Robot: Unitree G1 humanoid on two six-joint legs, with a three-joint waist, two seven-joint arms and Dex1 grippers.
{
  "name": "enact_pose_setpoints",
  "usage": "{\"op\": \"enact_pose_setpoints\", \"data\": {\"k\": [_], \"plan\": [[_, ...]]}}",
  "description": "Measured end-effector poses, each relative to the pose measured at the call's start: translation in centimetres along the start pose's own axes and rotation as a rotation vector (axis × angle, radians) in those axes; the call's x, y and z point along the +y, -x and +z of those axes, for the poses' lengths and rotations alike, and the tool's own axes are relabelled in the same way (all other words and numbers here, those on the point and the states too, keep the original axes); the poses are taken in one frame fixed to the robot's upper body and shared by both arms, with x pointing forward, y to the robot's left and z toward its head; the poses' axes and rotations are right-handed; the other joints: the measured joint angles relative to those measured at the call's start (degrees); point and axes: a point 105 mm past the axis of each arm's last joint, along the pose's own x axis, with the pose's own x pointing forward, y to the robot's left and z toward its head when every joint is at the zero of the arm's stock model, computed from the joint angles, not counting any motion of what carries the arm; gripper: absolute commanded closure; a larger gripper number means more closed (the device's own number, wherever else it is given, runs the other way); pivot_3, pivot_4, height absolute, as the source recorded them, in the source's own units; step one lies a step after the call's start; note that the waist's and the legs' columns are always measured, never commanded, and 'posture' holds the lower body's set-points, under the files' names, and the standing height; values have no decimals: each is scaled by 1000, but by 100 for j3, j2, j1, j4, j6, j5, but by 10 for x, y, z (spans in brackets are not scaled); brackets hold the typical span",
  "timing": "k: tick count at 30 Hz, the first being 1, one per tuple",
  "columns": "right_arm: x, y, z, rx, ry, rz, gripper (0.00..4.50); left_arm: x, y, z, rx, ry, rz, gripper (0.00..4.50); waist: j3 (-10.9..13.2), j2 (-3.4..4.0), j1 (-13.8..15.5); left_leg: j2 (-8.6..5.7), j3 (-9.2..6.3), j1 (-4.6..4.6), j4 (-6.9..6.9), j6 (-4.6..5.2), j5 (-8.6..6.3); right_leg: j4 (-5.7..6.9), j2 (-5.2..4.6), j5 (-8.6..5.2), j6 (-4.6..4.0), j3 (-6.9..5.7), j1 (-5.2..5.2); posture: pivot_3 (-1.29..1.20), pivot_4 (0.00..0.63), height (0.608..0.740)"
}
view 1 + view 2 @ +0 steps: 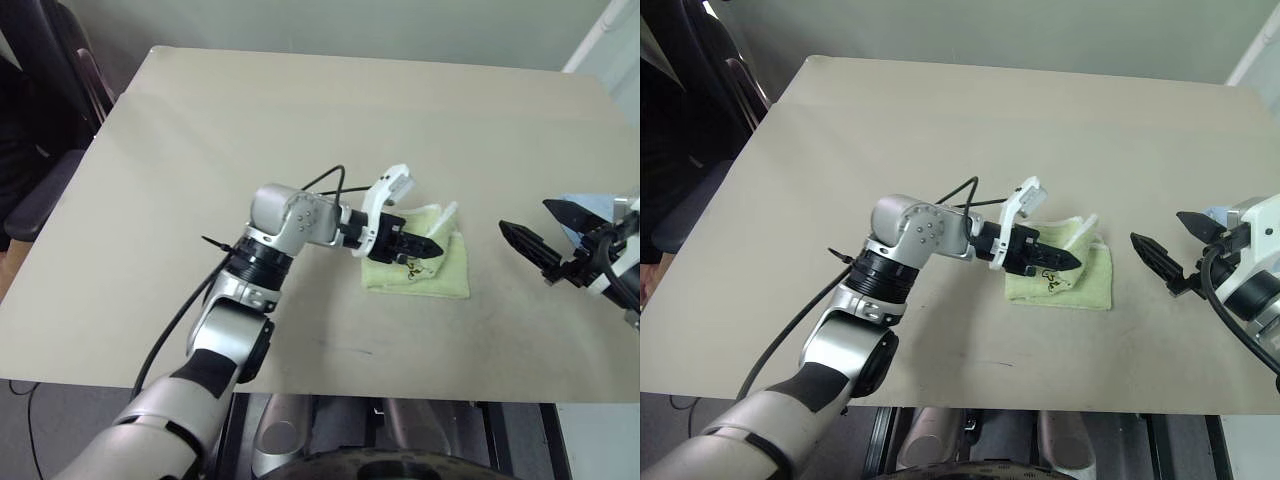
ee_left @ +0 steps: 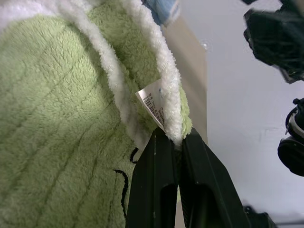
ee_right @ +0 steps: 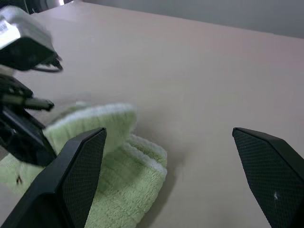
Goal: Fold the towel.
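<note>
The light green towel [image 1: 442, 273] lies folded small on the tan table [image 1: 300, 130], right of centre. My left gripper [image 1: 434, 246] reaches over it from the left and is shut on its white-edged border, right beside the small white tag [image 2: 154, 102]. The pinched edge is lifted a little off the rest of the towel [image 2: 57, 118]. My right gripper [image 1: 536, 226] hovers open and empty to the right of the towel, pointing toward it. Between its spread fingers [image 3: 80, 161] I see part of the towel [image 3: 118, 161] and bare table beyond.
A light blue cloth [image 1: 592, 208] lies at the table's right edge behind my right gripper. A dark chair [image 1: 50, 150] stands off the table's left side. Bare tabletop stretches behind and to the left of the towel.
</note>
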Motion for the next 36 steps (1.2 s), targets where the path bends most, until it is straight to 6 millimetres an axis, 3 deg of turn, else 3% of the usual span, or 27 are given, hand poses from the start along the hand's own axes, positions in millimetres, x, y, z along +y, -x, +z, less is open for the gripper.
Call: {"op": "enact_pose_setpoints", "data": {"k": [3,6,17,21,24,26,28,32,35,36], "plan": [[-1,0,0,0,0,-6,0,-2,-4,3,-1,-9,-10,4473,0,0,-2,0,0,0,0,0,0,0,1,1,1,0,0,0,150,697],[-1,0,0,0,0,-9,0,-3,-6,6,-5,-18,-17,3756,0,0,0,-1,0,0,0,2,1,0,0,3,4,1,1,0,150,697],[-1,-1,2,-8,6,-11,0,-11,-2,5,6,-25,-90,34,0,0,0,-1,0,0,0,3,1,0,0,3,6,1,1,0,150,697],[1,-3,8,-42,-3,8,0,-19,10,21,-79,-79,-112,34,0,0,-2,-1,1,0,0,5,2,0,1,5,8,2,0,0,150,697],[7,-7,16,-75,-13,48,590,-23,32,41,-283,-270,-120,0,-4,7,-25,0,3,3,0,2,0,1,6,4,6,5,-3,0,150,697],[11,-10,17,-78,-19,73,1295,-25,47,46,-395,-389,-124,165,-4,7,-32,1,-1,1,-1,3,0,1,9,1,3,2,-3,0,150,697],[17,-15,17,-76,-27,108,1944,-20,58,46,-433,-462,-96,564,-4,8,-32,2,-3,0,0,5,1,1,9,1,4,3,-3,0,150,697],[37,-31,12,-54,-47,209,3428,0,90,35,-430,-564,32,2012,-5,9,-51,2,-5,-1,0,6,1,1,8,4,1,2,-4,0,150,697],[47,-44,17,-61,-48,269,4479,9,98,28,-427,-606,90,3096,-6,10,-52,1,-5,-5,3,9,-1,0,6,5,-1,2,-6,0,150,697],[50,-47,19,-68,-46,288,4500,11,98,26,-423,-614,100,3462,-6,10,-39,0,-9,-10,3,10,0,0,6,5,-2,1,-7,0,150,697]]}}
